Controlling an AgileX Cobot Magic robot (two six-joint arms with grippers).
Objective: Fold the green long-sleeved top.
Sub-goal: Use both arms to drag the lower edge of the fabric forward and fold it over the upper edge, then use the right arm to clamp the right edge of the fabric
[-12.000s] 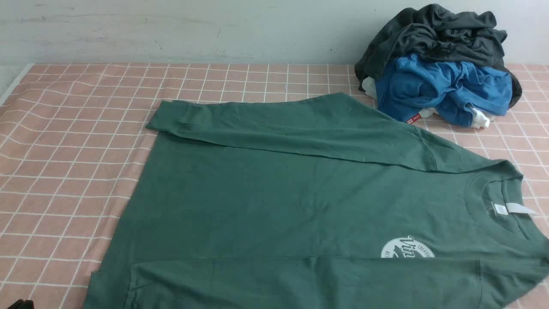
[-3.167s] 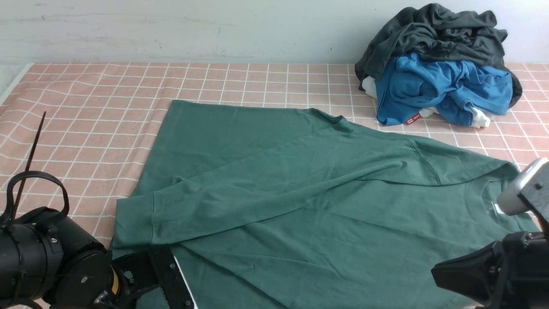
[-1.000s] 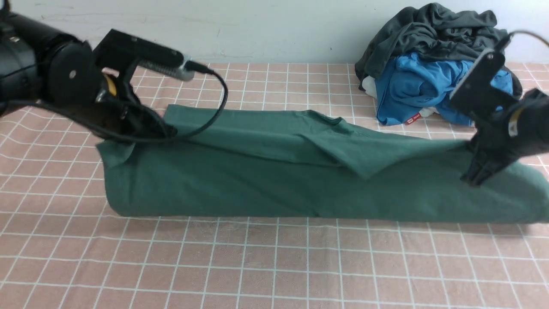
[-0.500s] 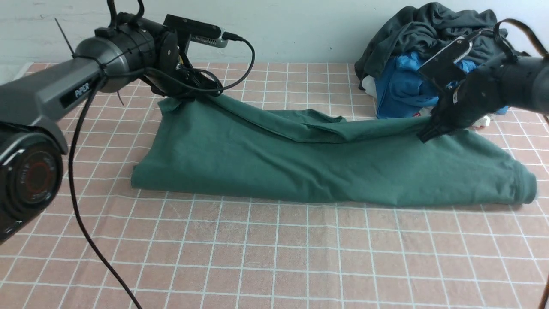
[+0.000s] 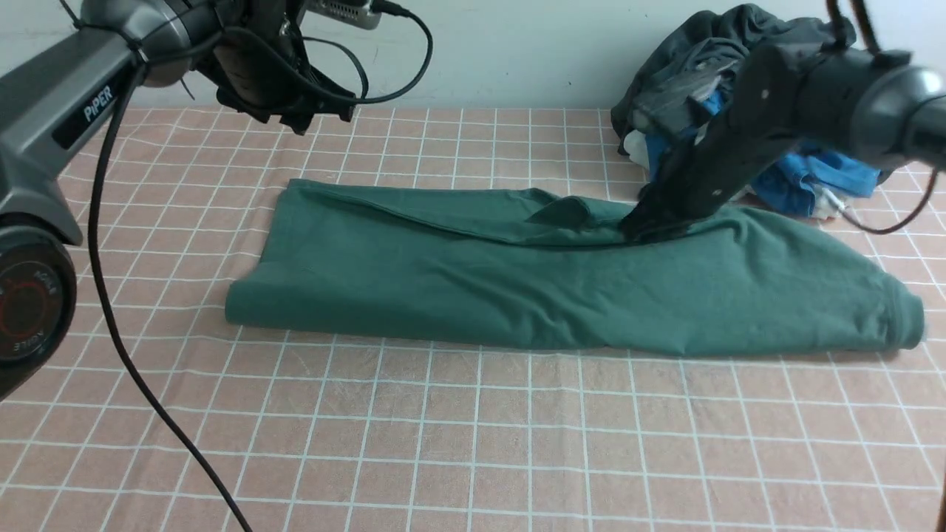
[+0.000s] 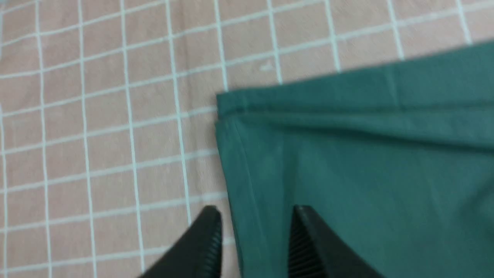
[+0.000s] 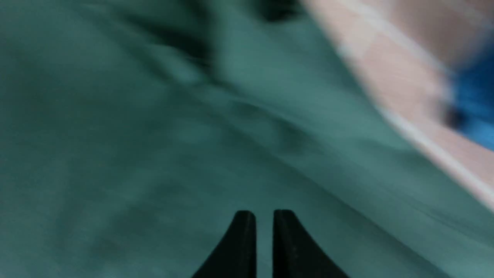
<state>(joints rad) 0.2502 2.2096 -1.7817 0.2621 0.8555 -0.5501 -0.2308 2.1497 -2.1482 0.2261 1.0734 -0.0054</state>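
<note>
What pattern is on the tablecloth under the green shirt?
The tablecloth has pink squares with thin white grid lines. It shows best in the front view.

The left tool (image 6: 255,220) released the green long-sleeved top (image 5: 517,295) and rose; the right tool (image 5: 649,226), apparently empty, slid left.

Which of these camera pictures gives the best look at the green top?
The front view: the green long-sleeved top lies nearly whole, folded into a long band. The left wrist view shows only one corner; the right wrist view, a blurred close patch.
</note>
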